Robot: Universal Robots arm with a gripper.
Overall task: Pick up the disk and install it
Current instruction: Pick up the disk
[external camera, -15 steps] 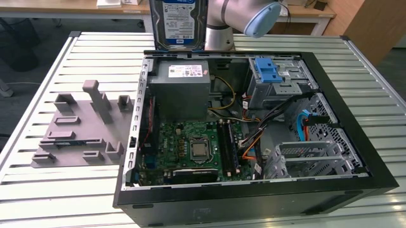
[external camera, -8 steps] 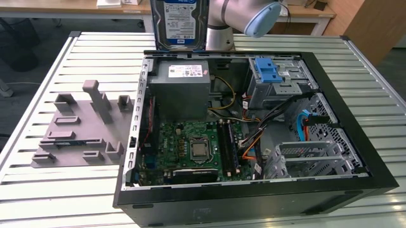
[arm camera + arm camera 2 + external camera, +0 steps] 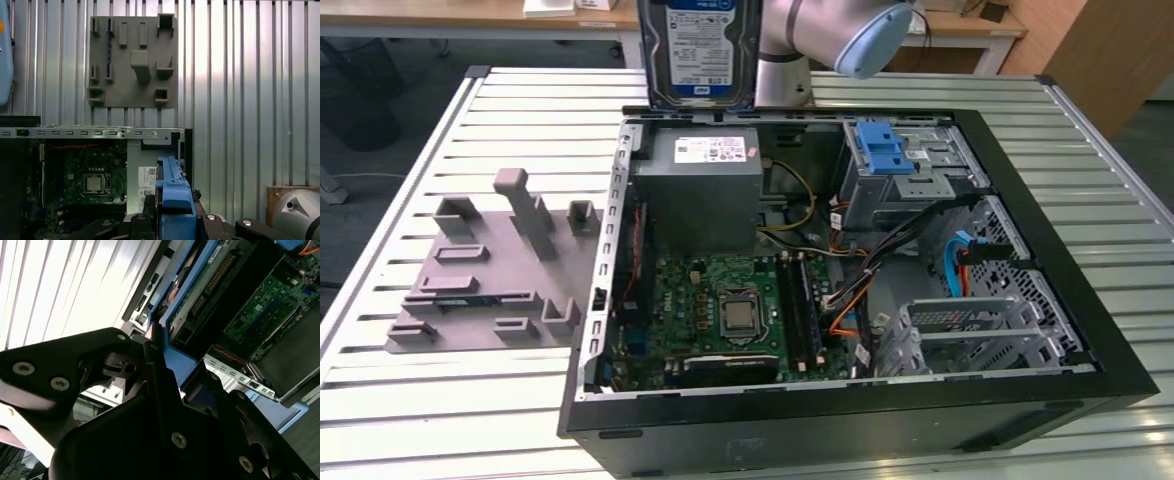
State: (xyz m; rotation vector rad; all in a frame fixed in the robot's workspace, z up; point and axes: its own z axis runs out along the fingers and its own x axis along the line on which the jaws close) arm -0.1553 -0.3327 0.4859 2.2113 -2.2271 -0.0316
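The disk [image 3: 698,50], a silver drive with a blue-and-white label, hangs upright above the back edge of the open computer case [image 3: 1014,400] in the exterior view, and its upper part is cut off by the picture's edge. In both wrist views my gripper [image 3: 172,221] is shut on the disk's blue carrier frame [image 3: 174,192], with black fingers [image 3: 155,375] pressed on either side of the blue edge [image 3: 187,357]. The grey arm [image 3: 821,35] stands just to the exterior view's right of the disk.
Inside the case lie a green motherboard [image 3: 734,310], a grey power supply box [image 3: 704,185] and a drive cage with a blue ridged clip [image 3: 881,150]. A grey fixture block [image 3: 494,270] sits on the slatted metal table [image 3: 454,420] at the exterior view's left.
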